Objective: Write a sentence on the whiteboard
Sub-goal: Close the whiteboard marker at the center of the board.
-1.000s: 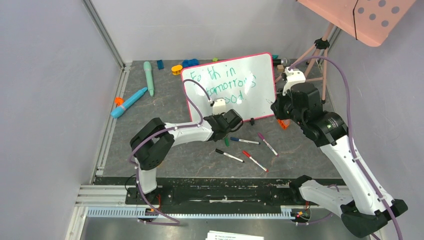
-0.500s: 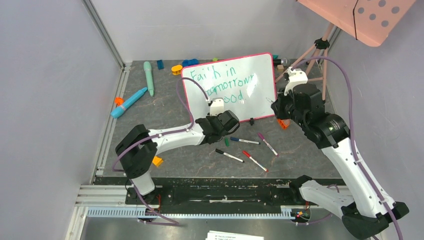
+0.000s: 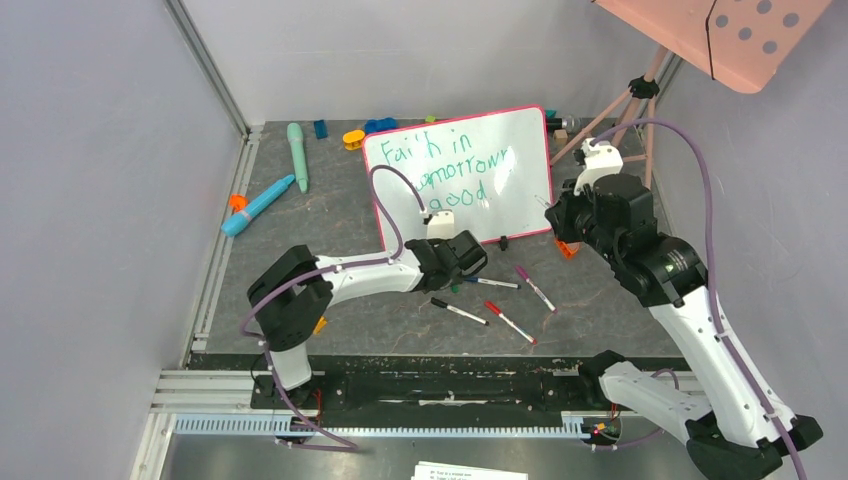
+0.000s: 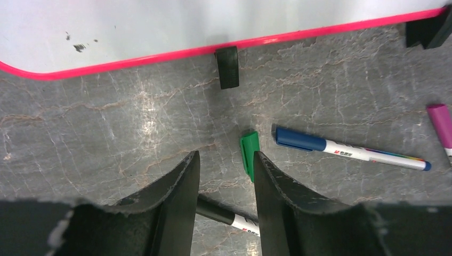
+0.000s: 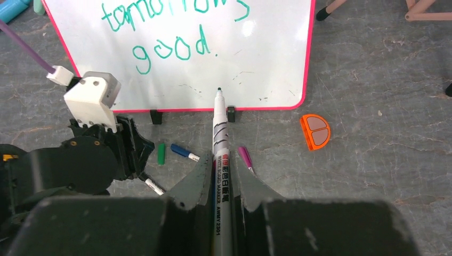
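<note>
**Whiteboard** (image 3: 525,205): pink-red rim, propped on black clip feet (image 4: 228,66) at 12 o'clock of the desk (image 3: 300,230). It leans back so that its face turns toward both arms.

**Sentence** (image 3: 450,170): green handwriting in three lines, reading about "Faith in / tomorrow / good". It fills the upper and middle board, and the strip at 6 o'clock is bare apart from a few stray specks. It reads as complete, so the writing looks done or nearly so.

**Right end effector** (image 5: 218,165): at 3 o'clock of the board, clenched on the writing marker (image 5: 219,138). The barrel lies along the fingers with the uncapped tip leading, a hold suited to pressing strokes. The tip points at the bare strip under "good"; whether it touches cannot be told.

**Left end effector** (image 4: 225,176): low over the desk at 6 o'clock of the board, jaws parted, nothing between them. The green cap (image 4: 249,152) lies just off its right finger, probably the reason for this position.

**Loose pens**: the blue marker (image 4: 346,153), purple marker (image 4: 441,125), black marker (image 4: 229,217) and red marker (image 3: 510,322) lie flat on the desk at 6 o'clock of the board, within reach of either arm.

**Orange piece** (image 5: 315,131): on the desk at 4 o'clock of the board's corner, apart from the board.
</note>
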`<state>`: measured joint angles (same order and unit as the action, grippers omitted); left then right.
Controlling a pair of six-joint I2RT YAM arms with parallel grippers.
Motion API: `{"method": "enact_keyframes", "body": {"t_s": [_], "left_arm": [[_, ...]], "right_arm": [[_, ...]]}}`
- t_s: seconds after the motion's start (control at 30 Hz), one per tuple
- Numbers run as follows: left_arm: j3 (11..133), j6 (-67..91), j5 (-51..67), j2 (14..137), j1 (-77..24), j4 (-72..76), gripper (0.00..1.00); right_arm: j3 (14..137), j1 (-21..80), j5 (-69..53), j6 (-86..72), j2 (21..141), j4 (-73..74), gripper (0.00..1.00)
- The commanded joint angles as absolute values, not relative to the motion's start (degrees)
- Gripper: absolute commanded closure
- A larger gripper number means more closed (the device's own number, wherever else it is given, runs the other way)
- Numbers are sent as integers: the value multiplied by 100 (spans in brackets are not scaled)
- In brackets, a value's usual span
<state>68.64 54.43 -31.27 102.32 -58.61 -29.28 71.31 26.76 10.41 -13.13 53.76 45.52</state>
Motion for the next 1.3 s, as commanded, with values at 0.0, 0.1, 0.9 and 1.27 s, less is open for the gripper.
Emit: {"method": "enact_keyframes", "body": {"t_s": [0.0, 0.1, 0.9, 1.27], "left_arm": [[7045, 5941, -3173, 10418, -5936, -3007, 53], [7006, 6061, -3182, 10508, -5959, -2907, 55], [6887, 6519, -2814, 11004, -5990, -2589, 72], [6810, 6416, -2919, 10597, -6009, -2934, 51]], "right_arm": [[7162, 2654, 1105, -1369, 5210, 4367, 100], [7185, 2658, 1108, -1348, 5185, 4425, 100], [7102, 2650, 1103, -1238, 4959, 4570, 100], [6830, 2650, 999, -1304, 4844, 4526, 100]]}}
